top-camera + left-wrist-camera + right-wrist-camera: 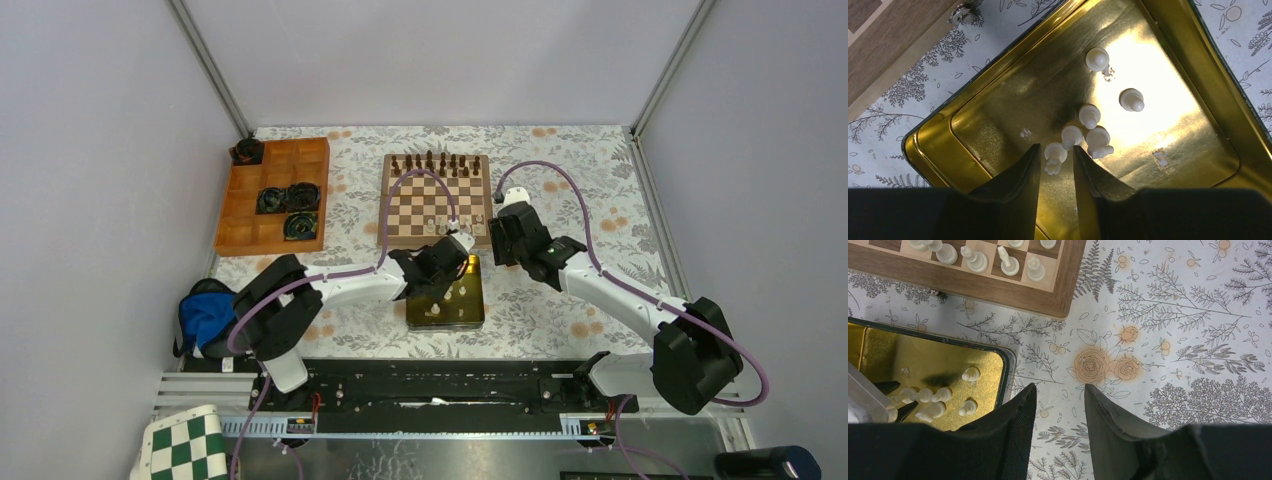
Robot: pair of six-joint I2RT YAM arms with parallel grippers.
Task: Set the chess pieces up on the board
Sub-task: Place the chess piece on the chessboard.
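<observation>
The wooden chessboard [383,200] lies at the table's centre back, with dark pieces [432,162] on its far rows. Cream pieces [978,260] stand on its near rows. A gold tin [462,312] sits just in front of it and holds several loose cream pieces [1090,115]. My left gripper [452,262] is low inside the tin [1013,100]. It is open, with one cream piece [1055,156] lying between its fingertips [1057,150]; I see no squeeze on it. My right gripper [1060,387] is open and empty over the tablecloth, right of the tin [923,360] and below the board's corner [998,292].
An orange compartment tray [240,200] with dark coiled items stands back left. A blue cloth [205,312] lies front left. A green-and-white checkered mat [185,445] is below the arm rail. Grey walls close the sides and back.
</observation>
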